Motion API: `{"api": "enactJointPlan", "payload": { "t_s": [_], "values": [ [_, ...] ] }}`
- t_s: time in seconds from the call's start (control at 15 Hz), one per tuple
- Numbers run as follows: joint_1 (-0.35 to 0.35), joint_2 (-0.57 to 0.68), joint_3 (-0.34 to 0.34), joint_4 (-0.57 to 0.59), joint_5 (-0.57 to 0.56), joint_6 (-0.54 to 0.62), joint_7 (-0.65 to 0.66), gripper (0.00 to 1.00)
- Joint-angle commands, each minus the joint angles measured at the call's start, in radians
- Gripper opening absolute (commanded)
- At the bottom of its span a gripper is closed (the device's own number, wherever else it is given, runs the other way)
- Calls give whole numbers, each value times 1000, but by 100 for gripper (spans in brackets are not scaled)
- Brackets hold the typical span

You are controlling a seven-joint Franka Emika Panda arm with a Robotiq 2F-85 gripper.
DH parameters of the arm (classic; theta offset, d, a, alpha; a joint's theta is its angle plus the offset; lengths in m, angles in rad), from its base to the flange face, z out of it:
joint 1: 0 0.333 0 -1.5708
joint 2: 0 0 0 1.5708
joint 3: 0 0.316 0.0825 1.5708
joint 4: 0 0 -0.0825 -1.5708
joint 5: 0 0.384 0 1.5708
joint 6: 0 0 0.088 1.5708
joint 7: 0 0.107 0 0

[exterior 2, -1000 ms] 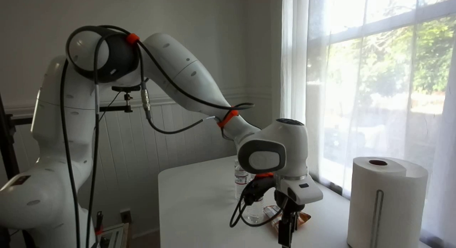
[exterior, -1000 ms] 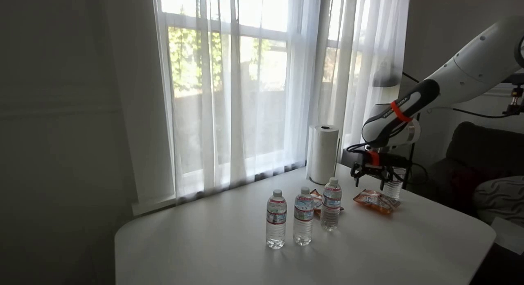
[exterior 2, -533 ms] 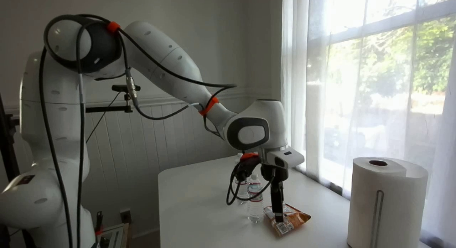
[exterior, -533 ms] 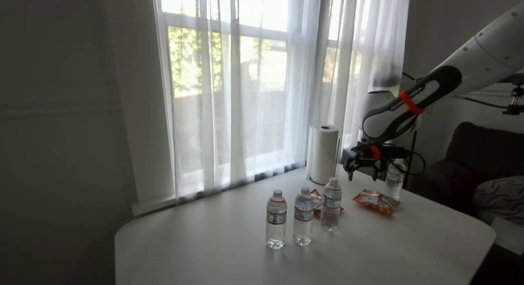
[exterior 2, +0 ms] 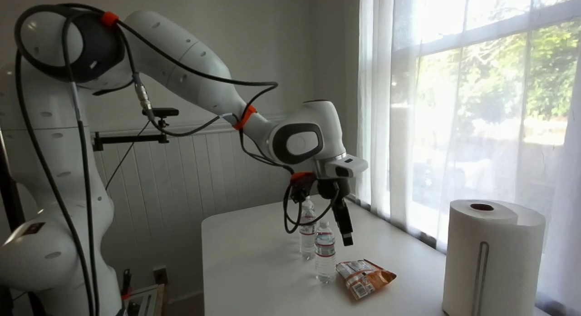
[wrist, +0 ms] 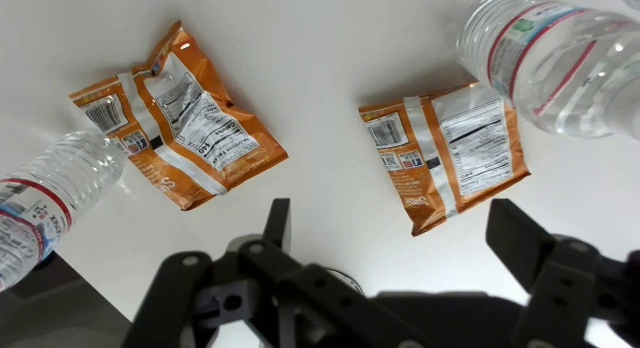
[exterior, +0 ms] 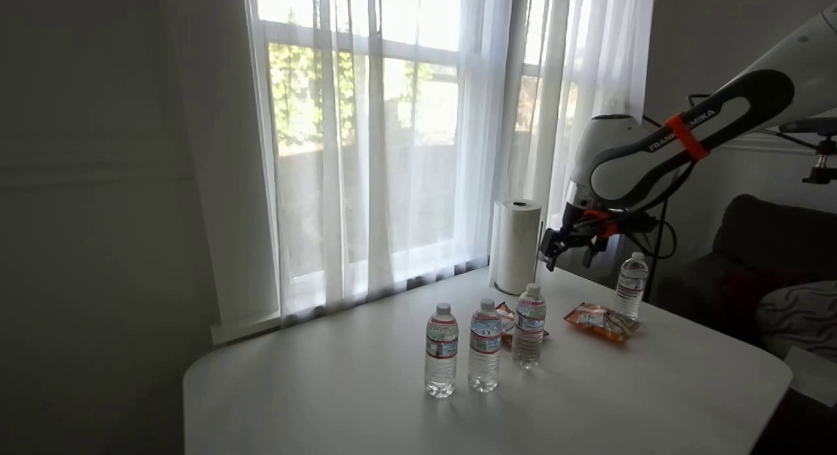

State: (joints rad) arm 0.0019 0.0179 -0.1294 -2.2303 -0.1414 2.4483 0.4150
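The black two-fingered pincer (wrist: 391, 230) is spread wide, with nothing held between its fingers; in both exterior views it hangs above the white round-cornered table (exterior: 314, 403), touching nothing. Below it in the wrist view, a shiny orange foil snack bag with a white nutrition panel (wrist: 445, 158) lies flat on the table, its lowest corner showing in the gap between the fingertips. A matching orange foil bag (wrist: 180, 123), its panel creased, lies apart from that one. Neither bag is gripped or lifted, so I judge contact, closing and lifting to be steps not done.

Just beside the first bag stands a clear ribbed plastic water bottle (exterior: 529, 327); whether they touch I cannot tell. A clear capped bottle (exterior: 632, 286) stands just beside the second bag. Farther off, in an exterior view, come a red-banded clear bottle (exterior: 484, 347) and its clear plastic twin (exterior: 441, 350). All four are upright and ungripped.

Away from the bottles, a white paper towel roll (exterior: 518, 246) stands near sheer white curtains (exterior: 379, 180).
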Motion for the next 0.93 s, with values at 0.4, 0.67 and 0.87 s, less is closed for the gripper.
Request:
{"api": "enactJointPlan", "payload": {
  "t_s": [0.4,0.67,0.87],
  "values": [
    [-9,-89,69,-70,99,2,-219,100],
    [-3,-92,87,-79,159,4,-317,100],
    [-2,-90,96,-71,188,-15,-371,100]
  ]
}}
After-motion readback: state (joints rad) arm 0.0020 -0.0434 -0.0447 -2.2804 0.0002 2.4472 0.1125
